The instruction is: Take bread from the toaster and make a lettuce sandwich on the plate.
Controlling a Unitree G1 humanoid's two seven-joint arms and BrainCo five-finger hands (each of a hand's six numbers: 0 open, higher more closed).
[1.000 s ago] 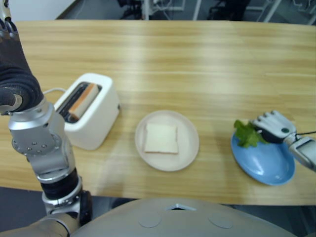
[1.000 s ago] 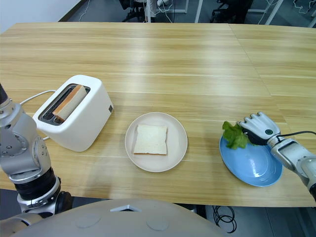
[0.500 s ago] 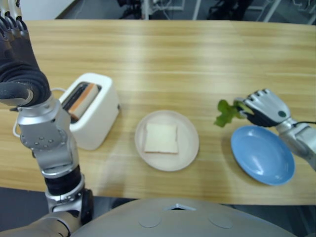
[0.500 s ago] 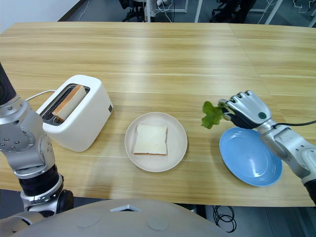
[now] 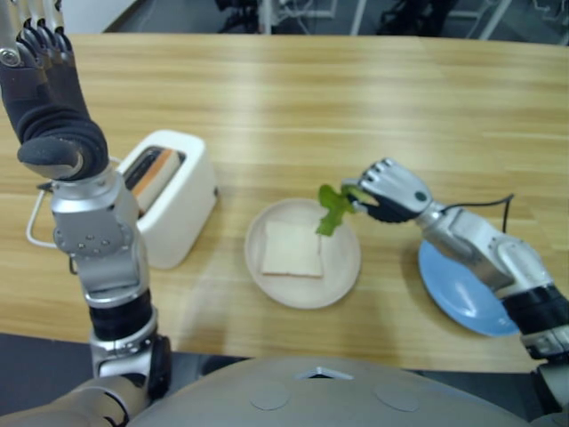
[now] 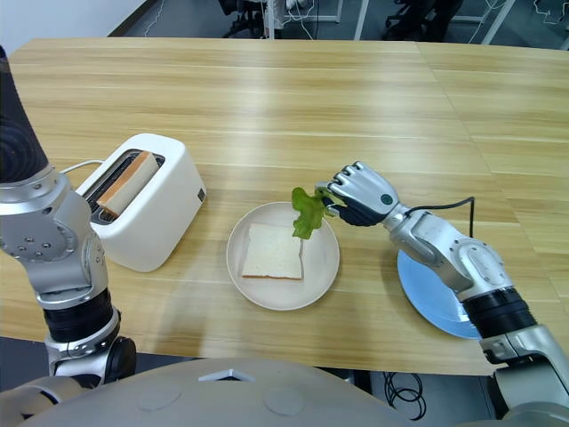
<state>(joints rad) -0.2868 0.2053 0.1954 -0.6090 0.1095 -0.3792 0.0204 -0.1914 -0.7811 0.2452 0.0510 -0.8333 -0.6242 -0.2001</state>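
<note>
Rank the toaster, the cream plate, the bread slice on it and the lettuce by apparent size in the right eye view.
Largest: the toaster and the cream plate, too alike to rank.
Then the bread slice.
Smallest: the lettuce.

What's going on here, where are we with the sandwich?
The right hand holds a lettuce leaf just above the right side of the cream plate, where one bread slice already lies flat. A second slice stands in the toaster. The left hand is raised above and to the left of the toaster, touching nothing. The blue plate lies under the right forearm.
</note>
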